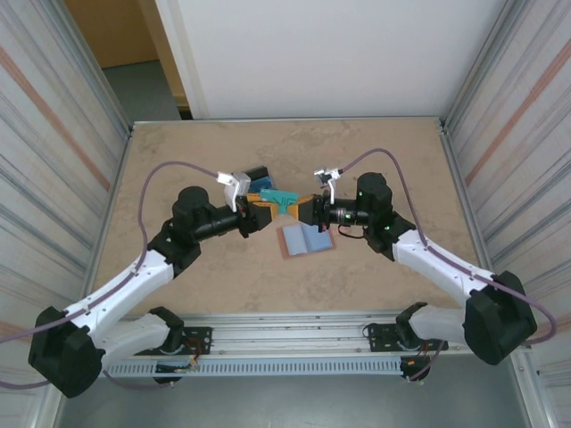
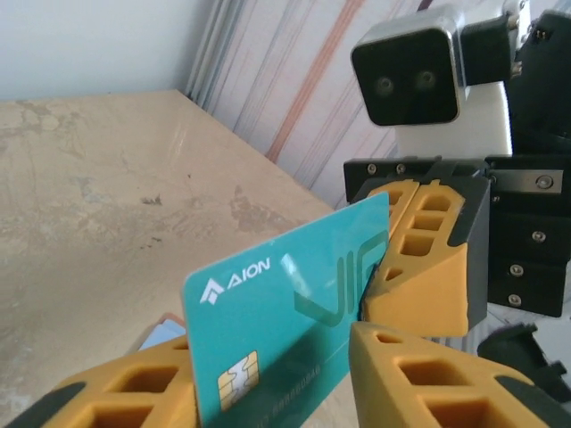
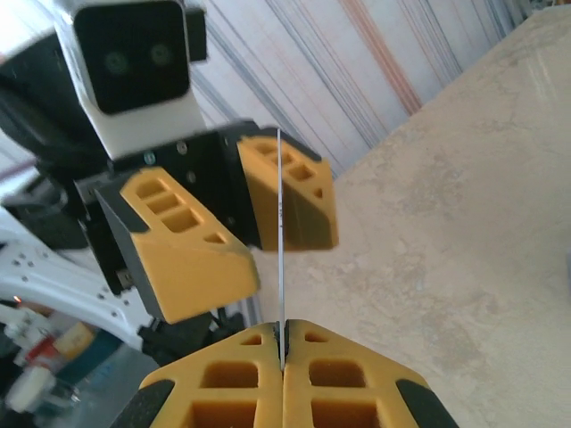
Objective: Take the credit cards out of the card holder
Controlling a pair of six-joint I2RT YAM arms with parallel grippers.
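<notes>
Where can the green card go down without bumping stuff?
Bare table lies along the far edge by the white wall, and in the near strip between the card holder and the metal rail. The middle is crowded: left gripper and right gripper meet at the teal card, a dark pile just behind.

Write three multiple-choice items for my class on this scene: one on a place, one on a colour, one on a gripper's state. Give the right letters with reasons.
1. Where is the card holder?
A. lying open on the table
B. clamped in the left gripper
C. propped upright against a wall

2. What colour is the credit card held in the air?
A. red
B. teal-green
C. white

3. How is the right gripper?
A. wide open
B. shut on the credit card
C. shut on the card holder

Answers:
1 A, the top view shows it spread flat on the tabletop.
2 B, the left wrist view shows its teal-green face.
3 B, the right wrist view shows it pinching the card's edge.
</notes>
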